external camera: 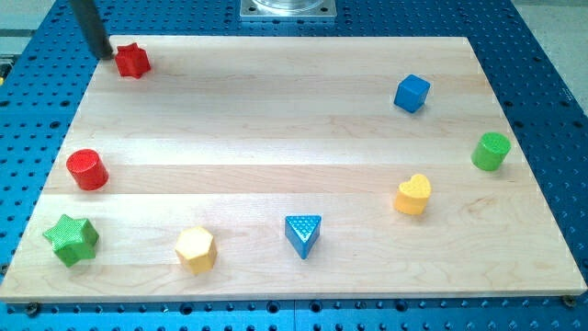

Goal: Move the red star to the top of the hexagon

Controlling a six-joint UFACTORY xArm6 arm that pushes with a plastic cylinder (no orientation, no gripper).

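The red star [132,61] lies near the board's top left corner. My tip [103,55] is just to the star's left, close to it or touching it; the dark rod rises from there to the view's top edge. The yellow hexagon [196,249] sits near the board's bottom edge, left of centre, far below the star.
A red cylinder [88,169] and a green star [72,239] stand at the left side. A blue triangle [303,234] and a yellow heart [413,194] lie toward the bottom right. A blue cube [412,93] and a green cylinder [491,151] stand at the right. The wooden board [276,138] lies on a blue perforated table.
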